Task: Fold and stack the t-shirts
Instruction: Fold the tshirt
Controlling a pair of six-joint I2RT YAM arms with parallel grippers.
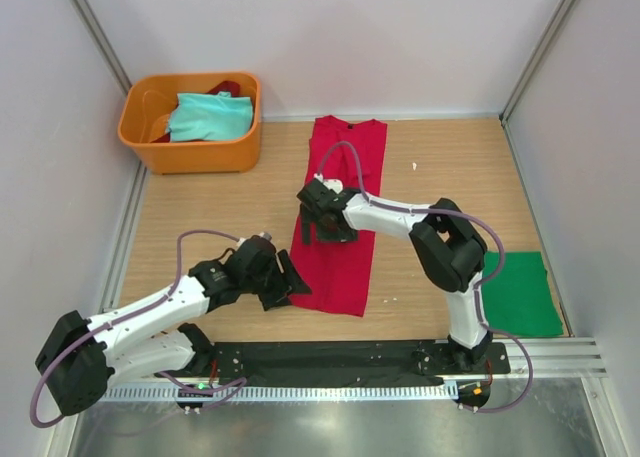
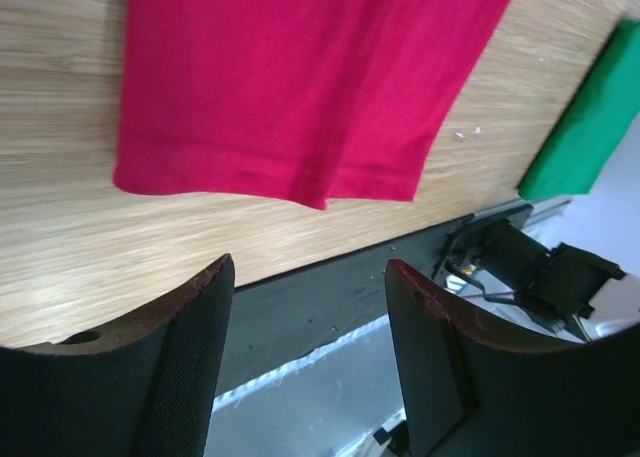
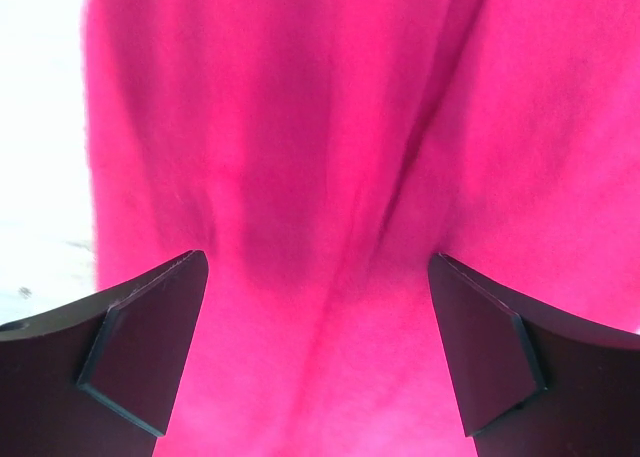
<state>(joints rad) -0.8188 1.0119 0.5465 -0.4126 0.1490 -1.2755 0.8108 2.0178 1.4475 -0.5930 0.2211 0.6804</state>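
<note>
The red t-shirt lies flat on the bench as a long narrow strip, collar end far from the arms and hem end near them. It looks light, limp and soft: it should sag from wherever it is pinched, and it is not fragile. On the smooth wood it may slide or bunch rather than stay put. The best hold is probably at the near hem corners, pinching every layer there, since the hem seen from the left wrist looks doubled where one side laps over. The left tool sits just off the shirt's near left corner, jaws apart with nothing between them. The right tool hangs over the middle of the strip, jaws spread wide above creased cloth and gripping nothing; whether the tips touch the fabric I cannot tell. The green t-shirt lies folded flat at the bench's near right, well apart from the red one. The orange tub in the far left corner holds the crumpled teal t-shirt; some darker red shows behind it, and I cannot tell what that is.
</note>
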